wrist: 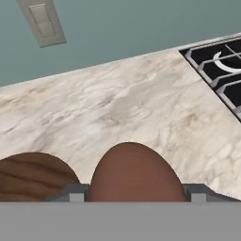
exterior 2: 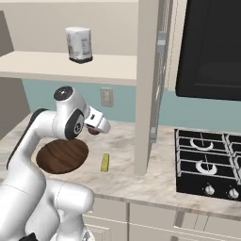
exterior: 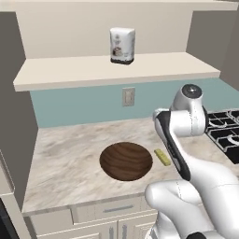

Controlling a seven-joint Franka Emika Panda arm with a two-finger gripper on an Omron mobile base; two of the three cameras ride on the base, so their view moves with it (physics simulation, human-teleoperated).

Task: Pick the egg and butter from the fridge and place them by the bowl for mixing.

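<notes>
In the hand view my gripper (wrist: 134, 195) is shut on the egg (wrist: 134, 172), a reddish-brown ball between the two finger tips. From the right base view the egg (exterior 2: 94, 131) hangs in the gripper (exterior 2: 97, 127) above the counter, just past the far rim of the dark wooden bowl (exterior 2: 62, 155). The bowl (exterior: 126, 161) sits on the marble counter. The pale-yellow butter (exterior: 162, 157) lies flat on the counter just right of it, also seen as the butter (exterior 2: 105, 162) in the right base view. The fridge is out of view.
A black gas stove (exterior 2: 207, 160) takes up the counter's right end. A shelf (exterior: 116, 70) above carries a white canister (exterior: 122, 45). A wall outlet (exterior: 128, 96) is on the teal backsplash. In the right base view the pale side of the cabinet above shows between bowl and stove.
</notes>
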